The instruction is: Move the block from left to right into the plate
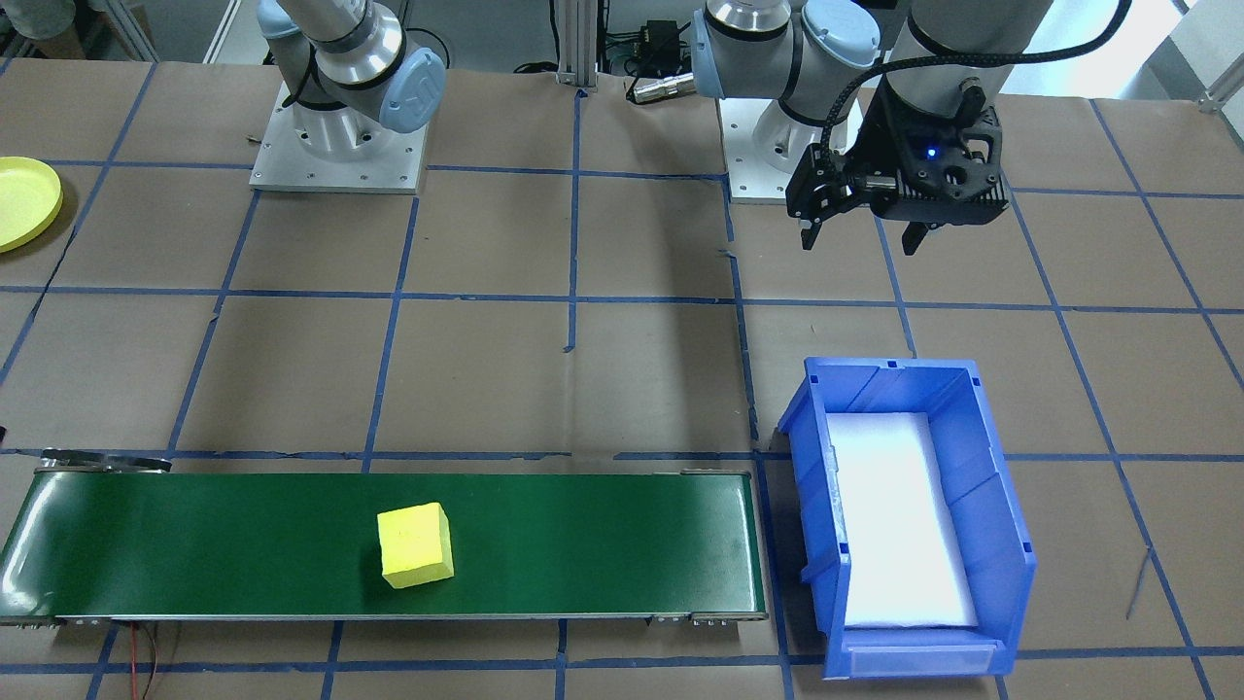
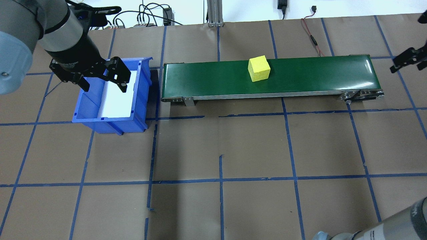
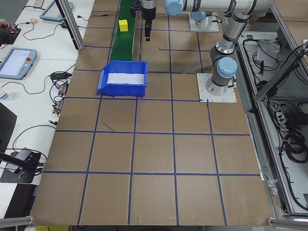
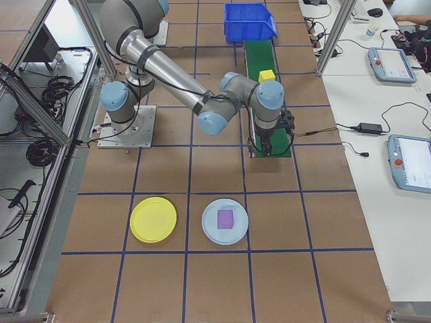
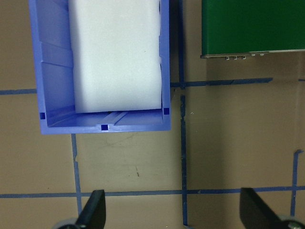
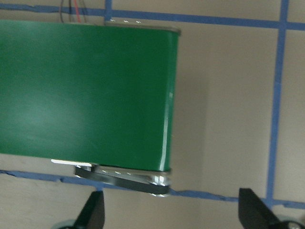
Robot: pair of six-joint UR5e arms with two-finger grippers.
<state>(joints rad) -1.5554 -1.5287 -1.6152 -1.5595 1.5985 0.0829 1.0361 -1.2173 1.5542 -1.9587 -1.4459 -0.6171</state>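
Your brown paper counter (image 2: 213,150) has blue tape lines. The yellow block (image 2: 259,68) sits on the green belt (image 2: 300,75) along the counter's far edge. The yellow plate (image 4: 153,219) waits near the right end. Both the left gripper (image 2: 104,83) and the right gripper (image 6: 171,217) have wide, empty jaws. The block could ride past the right gripper, or tip when pinched. You see the right gripper only partly from above.

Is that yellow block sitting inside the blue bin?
No, the yellow block sits on the green belt, while the blue bin holds only a white pad.
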